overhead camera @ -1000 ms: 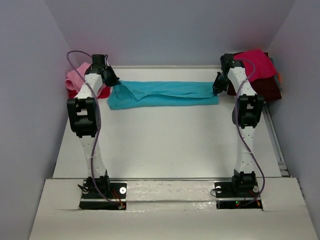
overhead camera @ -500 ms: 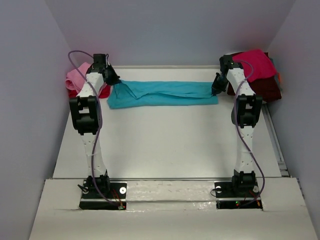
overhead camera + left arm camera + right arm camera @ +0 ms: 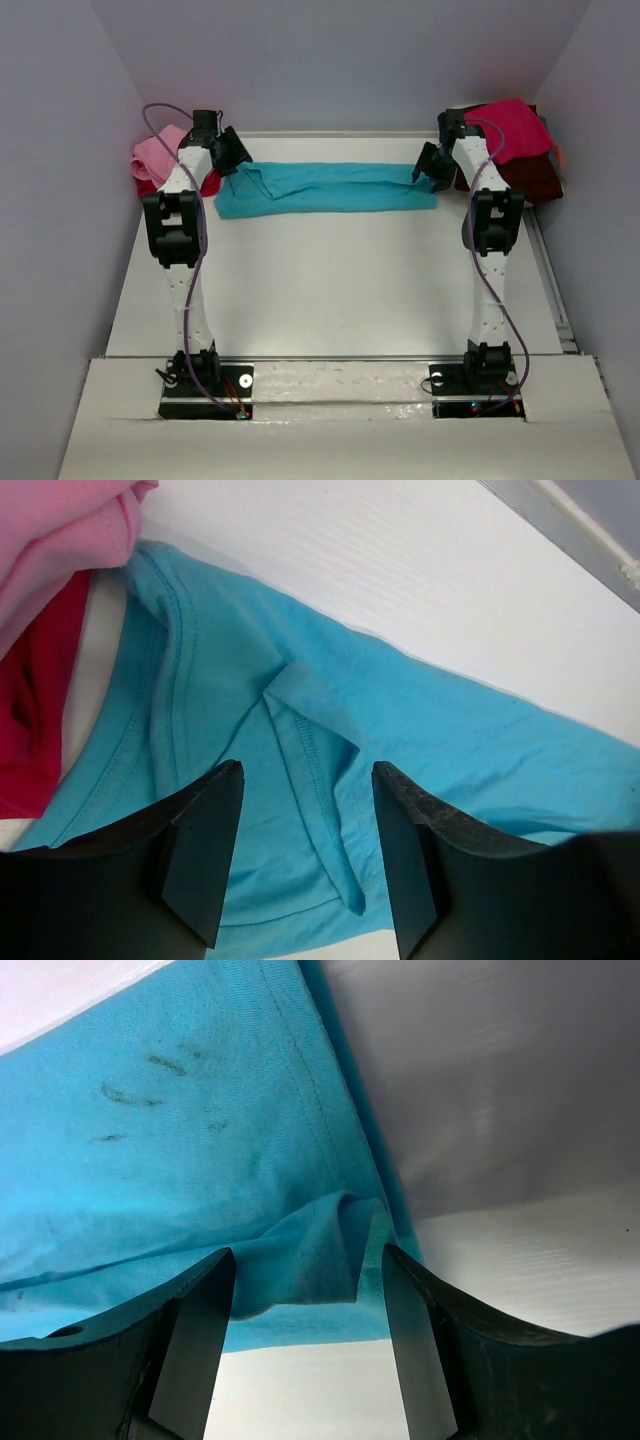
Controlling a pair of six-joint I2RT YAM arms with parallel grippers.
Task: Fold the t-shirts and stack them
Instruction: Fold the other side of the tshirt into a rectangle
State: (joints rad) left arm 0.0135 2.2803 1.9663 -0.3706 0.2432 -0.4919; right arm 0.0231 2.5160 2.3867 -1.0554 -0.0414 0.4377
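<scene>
I see the turquoise t-shirt [image 3: 325,187] lying as a long band across the far side of the tabletop [image 3: 330,290]. My left tool [image 3: 306,780] hangs over its left end with the jaws apart and nothing pinched, a sleeve seam showing between them. My right tool [image 3: 308,1260] is likewise spread above a small bunched fold at the right end. A pink t-shirt [image 3: 158,155] over a red one [image 3: 35,720] touches the left end; a crimson t-shirt [image 3: 515,125] and a dark maroon one [image 3: 530,178] are piled far right.
</scene>
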